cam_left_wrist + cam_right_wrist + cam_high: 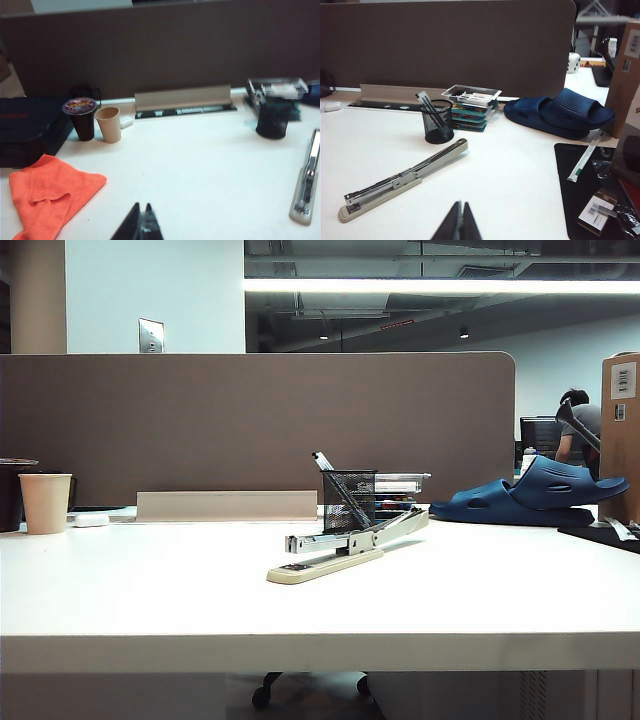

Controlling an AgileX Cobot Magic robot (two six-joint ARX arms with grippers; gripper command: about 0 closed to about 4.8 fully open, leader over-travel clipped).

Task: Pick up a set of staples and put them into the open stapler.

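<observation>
Both tools hung high over the counter's near edge: your left tool [141,222] and your right tool [460,220] each showed jaws pressed together, holding nothing. Beyond them the stapler [402,179] lay flat mid-counter, its arm swung back open, leaving the magazine uncovered. You could not find the set of staples in any view; I judge such a strip light, stiff and brittle, best pinched across its long sides, since it would skid on this slick white counter [150,580]. Farther on stood the mesh pen cup [438,121], then the orange cloth [50,192] and paper cup [108,124] toward the left, with blue slippers [560,114] by the back right corner. Room around the stapler was ample.
</observation>
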